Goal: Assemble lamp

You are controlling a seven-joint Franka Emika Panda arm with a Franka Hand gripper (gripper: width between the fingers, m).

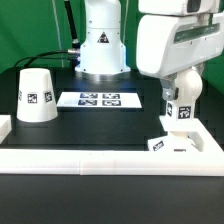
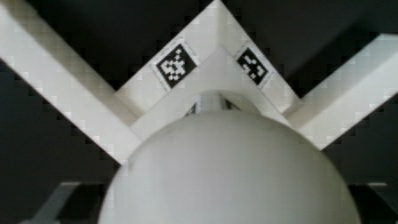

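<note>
gripper: the gripper (image 1: pixel 181 110) hangs at the exterior view's right, pointing straight down, closed on the bulb; its fingers are hard to make out in the wrist view
bulb: the bulb (image 1: pixel 183 118) (image 2: pixel 222 165) stands upright in the grip, right above the base; in the wrist view its round white head fills the near field; whether its stem already touches the base i cannot tell
base: the base (image 1: pixel 172 145) (image 2: pixel 214 60) is a small white block with square tags on two faces, sitting in the corner of the white border, at the front on the exterior view's right
shade: the shade (image 1: pixel 37 95) stands upright, narrow end up, at the exterior view's left, well apart from the base and bulb, with two tags facing the camera
white border: the white border (image 1: pixel 90 160) (image 2: pixel 54 70) is a raised rim along the front and sides of the table; in the wrist view its two walls meet in a v around the base
marker board: the marker board (image 1: pixel 100 99) lies flat between the shade and the arm
table: the table (image 1: pixel 100 128) has a black top
</note>
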